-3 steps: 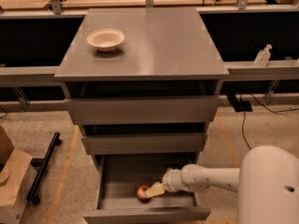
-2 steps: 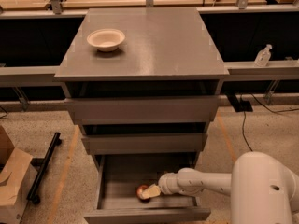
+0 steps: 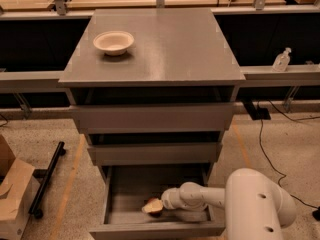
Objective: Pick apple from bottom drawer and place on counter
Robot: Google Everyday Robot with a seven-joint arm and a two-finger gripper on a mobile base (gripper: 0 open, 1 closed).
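The apple (image 3: 152,206), small and red, lies in the open bottom drawer (image 3: 155,230), near the tray's front middle. My gripper (image 3: 163,204) reaches into the drawer from the right and its open fingers reach over the apple. The white arm (image 3: 210,198) and its big rounded body (image 3: 257,206) cover the drawer's right front corner. The counter (image 3: 170,49) is the grey slab on top of the cabinet, well above the gripper.
A cream bowl (image 3: 113,42) stands on the counter's back left. Two partly open drawers (image 3: 152,118) (image 3: 155,154) overhang the bottom drawer. A cardboard box (image 3: 12,196) and a black bar (image 3: 47,179) lie on the floor at left. A bottle (image 3: 281,60) and cable (image 3: 262,149) are at right.
My arm has moved left and lower in the drawer, bringing the gripper over the apple. The apple has stayed in place.
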